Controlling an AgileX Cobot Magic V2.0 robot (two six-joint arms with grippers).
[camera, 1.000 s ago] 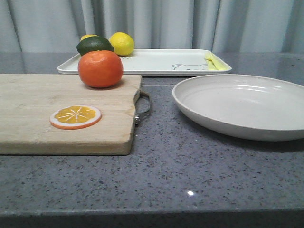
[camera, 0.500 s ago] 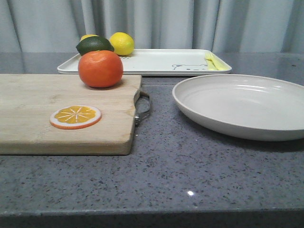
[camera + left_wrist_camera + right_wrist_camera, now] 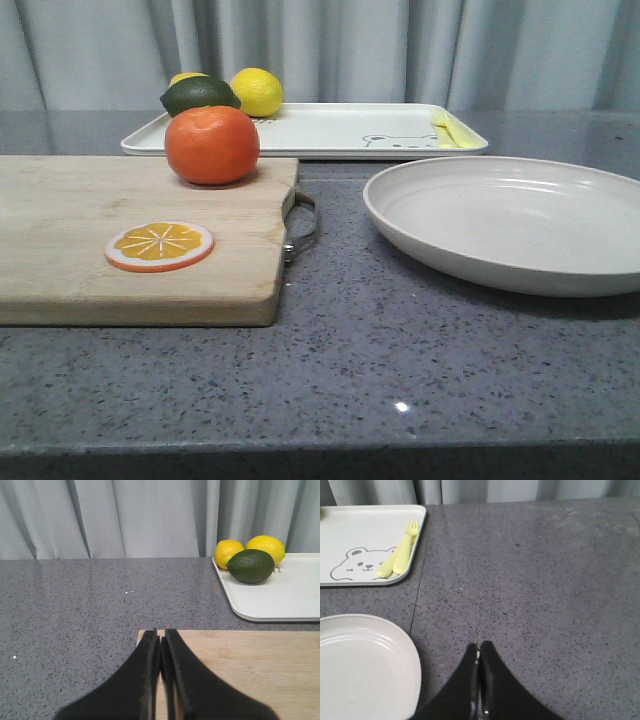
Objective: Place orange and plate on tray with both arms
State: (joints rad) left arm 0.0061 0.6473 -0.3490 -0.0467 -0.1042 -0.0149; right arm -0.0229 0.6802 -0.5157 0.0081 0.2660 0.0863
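Note:
The orange (image 3: 212, 145) sits on the far edge of a wooden cutting board (image 3: 70, 250). The off-white plate (image 3: 510, 222) rests on the table at the right; its rim also shows in the right wrist view (image 3: 360, 665). The white tray (image 3: 330, 130) with a bear drawing lies at the back; it also shows in the left wrist view (image 3: 285, 597) and the right wrist view (image 3: 365, 540). My left gripper (image 3: 161, 634) is shut and empty above the board's far left corner. My right gripper (image 3: 479, 646) is shut and empty over bare table beside the plate. Neither gripper shows in the front view.
An orange slice disc (image 3: 159, 245) lies on the board. Two lemons (image 3: 257, 91) and a dark green avocado (image 3: 199, 95) sit at the tray's left end. A yellow fork and spoon (image 3: 400, 557) lie at its right end. Grey curtains hang behind.

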